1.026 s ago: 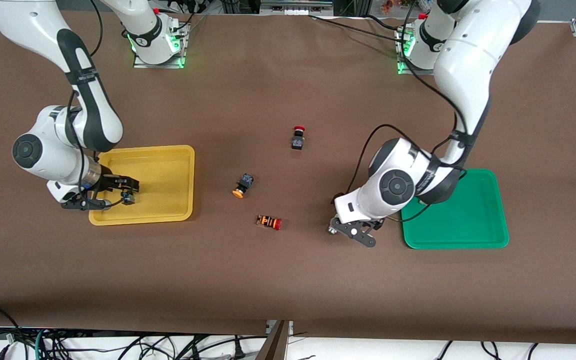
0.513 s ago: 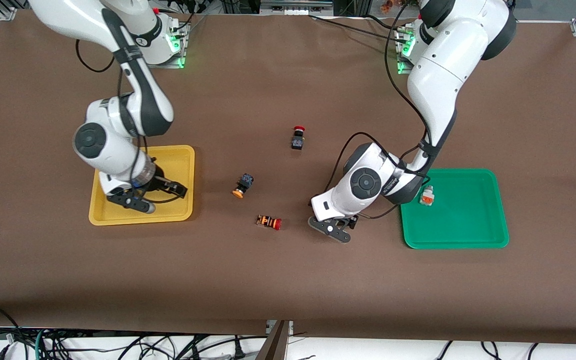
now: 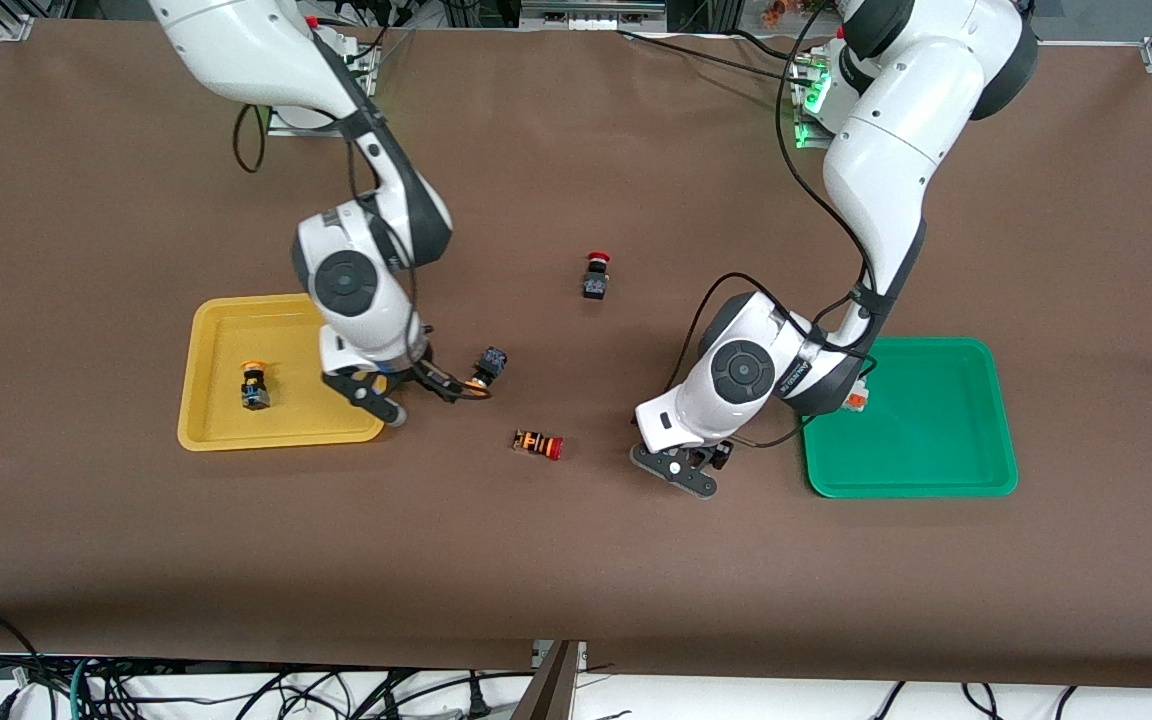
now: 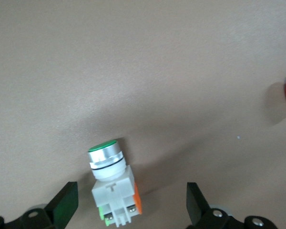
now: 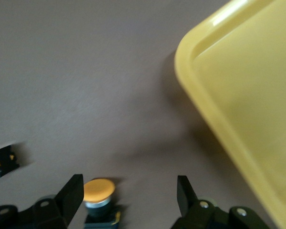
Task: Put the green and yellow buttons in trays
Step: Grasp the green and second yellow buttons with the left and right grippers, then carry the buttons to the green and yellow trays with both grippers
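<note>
Right gripper [image 5: 126, 198], spread wide, moves toward the yellow-capped button [image 5: 99, 198] lying on the bench [image 3: 576, 560]. Left gripper [image 4: 131, 207], wide, straddles the green-capped button [image 4: 112, 183], also lying flat.

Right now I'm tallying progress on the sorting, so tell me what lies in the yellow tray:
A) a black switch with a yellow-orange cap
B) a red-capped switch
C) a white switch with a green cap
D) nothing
A: the front view shows one black-bodied switch with a yellow-orange cap inside the yellow tray, while both red-capped switches lie on the table.
</note>
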{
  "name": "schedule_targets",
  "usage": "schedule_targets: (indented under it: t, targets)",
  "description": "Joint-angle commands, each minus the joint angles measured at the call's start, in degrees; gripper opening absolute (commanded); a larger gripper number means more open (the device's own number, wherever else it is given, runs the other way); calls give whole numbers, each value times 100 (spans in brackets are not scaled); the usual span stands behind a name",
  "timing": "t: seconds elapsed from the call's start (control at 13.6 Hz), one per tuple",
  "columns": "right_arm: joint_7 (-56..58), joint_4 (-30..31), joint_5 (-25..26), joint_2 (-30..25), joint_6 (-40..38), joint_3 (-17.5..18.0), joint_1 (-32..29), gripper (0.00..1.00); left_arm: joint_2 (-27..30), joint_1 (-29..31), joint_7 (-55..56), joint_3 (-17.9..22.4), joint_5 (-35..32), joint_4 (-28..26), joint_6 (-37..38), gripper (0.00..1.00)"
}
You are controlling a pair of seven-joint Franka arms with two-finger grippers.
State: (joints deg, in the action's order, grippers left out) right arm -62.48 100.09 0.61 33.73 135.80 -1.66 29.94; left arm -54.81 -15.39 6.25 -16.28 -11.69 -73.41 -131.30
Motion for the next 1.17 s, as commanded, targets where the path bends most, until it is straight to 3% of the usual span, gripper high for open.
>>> schedule_targets:
  t: [0.0,0.15,0.29,0.44,0.51,0.66,0.81,1.1]
  targets:
    - [-868,-481,229,387,-63,-71,292,87,5,-16,-35,134,-359,-7,61,91]
    - [-1151,-586,290,519,-63,-71,476,87,5,-25,-27,134,-378,-16,70,62]
    - [-1336,-744,317,704,-63,-71,600,87,23,-69,17,134,-378,-42,70,43]
    - [-1345,-719,352,757,-45,-71,618,87,49,-60,17,134,-369,-42,70,11]
    - [-1345,-719,361,801,-45,-71,644,87,75,-25,-1,134,-378,-34,87,2]
    - [-1337,-684,387,862,-10,-80,671,86,311,62,-9,134,-369,-25,375,1]
    - [-1345,-657,615,915,7,-71,679,74,636,308,-27,117,-369,37,1086,1]
    - [-1250,-657,642,933,34,-71,679,16,1287,922,-805,125,-378,11,2484,2]
